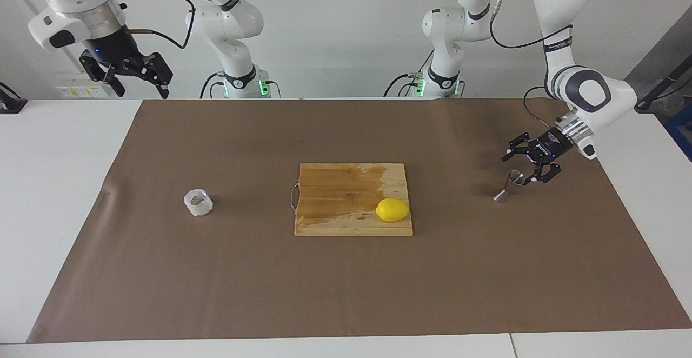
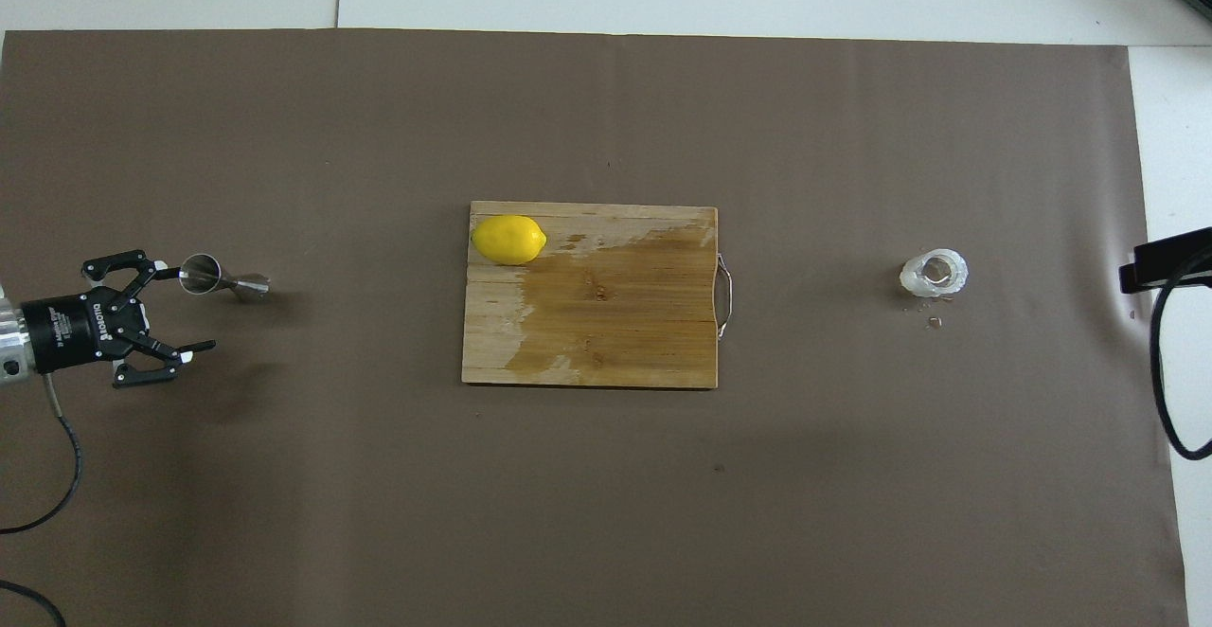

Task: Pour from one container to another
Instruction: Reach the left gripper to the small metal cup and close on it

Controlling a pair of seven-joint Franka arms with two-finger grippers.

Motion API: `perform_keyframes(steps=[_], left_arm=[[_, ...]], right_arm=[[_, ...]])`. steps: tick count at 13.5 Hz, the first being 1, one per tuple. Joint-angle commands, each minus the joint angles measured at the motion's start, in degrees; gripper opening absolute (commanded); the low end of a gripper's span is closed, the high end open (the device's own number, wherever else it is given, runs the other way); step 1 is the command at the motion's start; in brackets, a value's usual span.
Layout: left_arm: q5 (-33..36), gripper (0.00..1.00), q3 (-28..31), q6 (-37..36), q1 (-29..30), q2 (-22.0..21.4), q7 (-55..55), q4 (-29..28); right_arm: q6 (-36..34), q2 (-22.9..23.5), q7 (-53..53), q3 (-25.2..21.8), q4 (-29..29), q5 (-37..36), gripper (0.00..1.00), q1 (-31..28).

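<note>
The small steel jigger (image 1: pixel 507 187) (image 2: pixel 223 279) stands upright on the brown paper toward the left arm's end of the table. My left gripper (image 1: pixel 519 169) (image 2: pixel 192 310) hangs open right beside it, holding nothing. One fingertip is close to the jigger's upper rim; I cannot tell whether it touches. The squat clear whitish cup (image 1: pixel 198 202) (image 2: pixel 935 274) stands on the paper toward the right arm's end. My right gripper (image 1: pixel 141 91) waits open and empty, high over the table at that end.
A wooden cutting board (image 1: pixel 335 201) (image 2: pixel 615 324) with a wet patch lies in the middle of the brown paper (image 1: pixel 346 282). A lemon (image 1: pixel 392 210) (image 2: pixel 509 240) sits on its corner toward the jigger. A few small crumbs (image 2: pixel 935 322) lie by the cup.
</note>
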Motion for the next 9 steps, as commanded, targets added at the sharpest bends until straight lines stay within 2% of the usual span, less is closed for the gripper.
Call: perform_keyframes(steps=[1,9], left_arm=[[-2.52,1.00,1.17,3.30,-2.11,-0.84,-2.15,-1.40],[-5.95,1.00,0.56,6.99,-4.05,-0.49,-4.09,-1.40]], right_arm=[[-0.32,-1.05,0.84,0.12,-1.33,0.33,1.00,-0.18],[-0.24,-1.31,0.76,0.12,-1.94,0.33,1.00,-0.27]])
